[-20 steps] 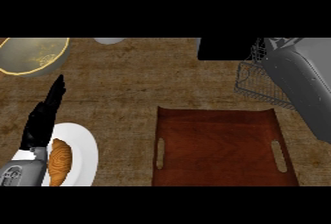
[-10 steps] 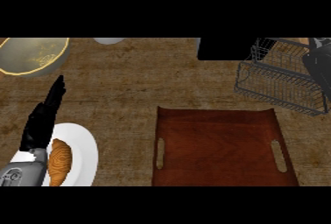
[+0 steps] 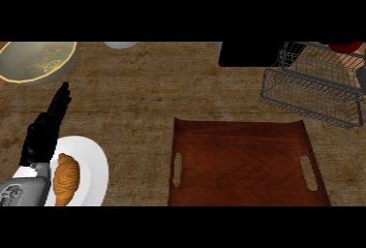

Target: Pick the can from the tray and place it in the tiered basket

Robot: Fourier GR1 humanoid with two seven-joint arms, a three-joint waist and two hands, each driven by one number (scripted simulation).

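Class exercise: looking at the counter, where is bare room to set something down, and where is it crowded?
Free: the tray, holding nothing, and the bare counter between the bowl, tray and wire basket. Crowded: lower left, where the left robot hand stands beside the plate with bread.

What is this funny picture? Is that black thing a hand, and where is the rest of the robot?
You are looking through the robot's eyes, straight down at a wooden kitchen counter. That is why you only see an arm. The black thing is the robot's left hand, resting open with its fingers straight, on the end of a grey forearm. It holds nothing. Its right hand is not in the picture.

Beside the hand sits a white plate with a brown pastry on it. In the middle lies a reddish-brown tray with two handle slots and nothing on it. At the top right stands a wire basket, with something red at its top edge; I cannot tell what. At the top left is a big round bowl.
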